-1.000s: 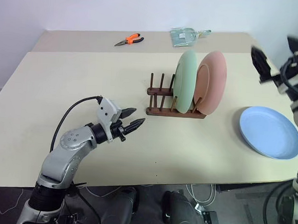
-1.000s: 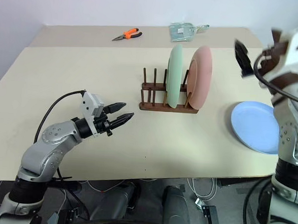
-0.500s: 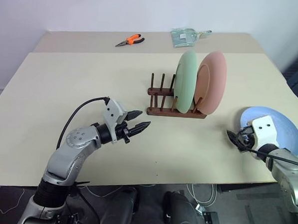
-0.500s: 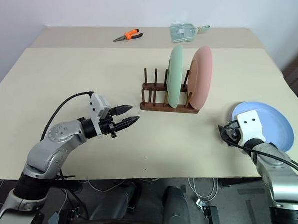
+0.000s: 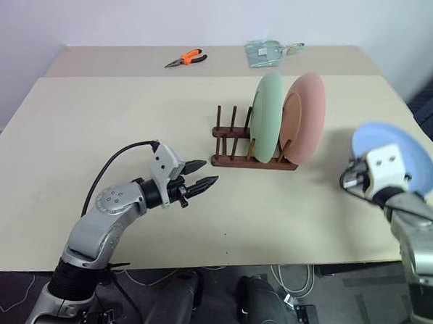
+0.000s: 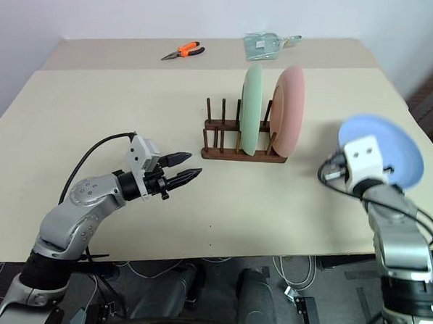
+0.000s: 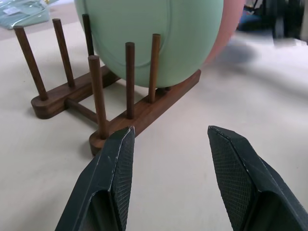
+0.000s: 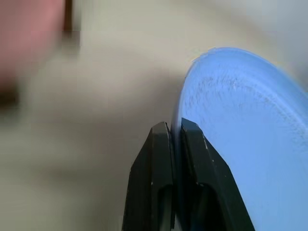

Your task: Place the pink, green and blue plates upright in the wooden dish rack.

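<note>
Right wrist view — blue plate [image 8: 240,144] rim between fingers [image 8: 154,168].

the dark brown wooden dish rack [image 7: 120,115] has smooth round pegs with a soft sheen and visible grain along its base rails. the pale green round plate [image 7: 159,38] in it looks like matt plastic, smooth and even; the pink round plate [image 5: 306,116] beside it has the same dull, smooth finish. the light blue round plate [image 8: 240,144] is matt too, with faint scuffing on its face. the beige table top [image 5: 95,126] is flat and matt. the left gripper's black fingers [image 7: 118,173] show fine cross-hatched, rubbery pads. the orange-handled pliers [image 5: 186,57] have bare metal jaws.
</note>
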`<action>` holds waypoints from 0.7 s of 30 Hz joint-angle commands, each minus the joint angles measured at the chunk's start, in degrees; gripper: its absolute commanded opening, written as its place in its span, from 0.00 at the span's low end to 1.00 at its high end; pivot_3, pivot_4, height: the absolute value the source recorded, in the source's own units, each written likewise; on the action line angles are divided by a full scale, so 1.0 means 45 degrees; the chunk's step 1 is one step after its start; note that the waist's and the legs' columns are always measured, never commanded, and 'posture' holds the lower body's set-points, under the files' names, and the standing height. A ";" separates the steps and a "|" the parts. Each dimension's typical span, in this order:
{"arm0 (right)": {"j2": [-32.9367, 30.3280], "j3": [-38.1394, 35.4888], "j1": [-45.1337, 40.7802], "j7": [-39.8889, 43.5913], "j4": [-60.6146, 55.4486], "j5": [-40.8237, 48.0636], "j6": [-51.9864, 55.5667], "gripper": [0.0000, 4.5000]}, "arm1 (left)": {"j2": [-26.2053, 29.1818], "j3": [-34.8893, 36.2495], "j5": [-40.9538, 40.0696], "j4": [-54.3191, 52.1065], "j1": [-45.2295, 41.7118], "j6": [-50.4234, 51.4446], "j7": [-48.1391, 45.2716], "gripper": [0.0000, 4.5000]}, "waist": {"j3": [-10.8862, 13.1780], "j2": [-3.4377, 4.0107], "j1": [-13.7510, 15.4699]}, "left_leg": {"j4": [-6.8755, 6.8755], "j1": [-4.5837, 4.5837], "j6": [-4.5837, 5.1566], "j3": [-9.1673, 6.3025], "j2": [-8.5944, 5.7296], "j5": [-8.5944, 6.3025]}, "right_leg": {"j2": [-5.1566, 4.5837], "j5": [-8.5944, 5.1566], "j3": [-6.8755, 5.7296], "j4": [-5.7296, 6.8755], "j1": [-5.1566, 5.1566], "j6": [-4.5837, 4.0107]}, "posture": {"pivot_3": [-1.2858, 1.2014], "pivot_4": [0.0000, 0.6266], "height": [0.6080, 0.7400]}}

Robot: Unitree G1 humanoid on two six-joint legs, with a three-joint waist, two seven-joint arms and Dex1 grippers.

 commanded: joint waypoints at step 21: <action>0.7482 0.1932 -0.5117 -0.7425 -0.2889 1.5913 0.2043 0.01 | 0.0421 0.2450 0.1923 0.2368 0.1102 -0.3408 0.1392 0.55 | -0.0011 -0.0013 -0.0157 | -0.0015 -0.0005 0.0007 -0.0038 -0.0012 -0.0005 | 0.0003 0.0003 -0.0010 0.0011 -0.0023 -0.0006 | 0.52 0.24 0.91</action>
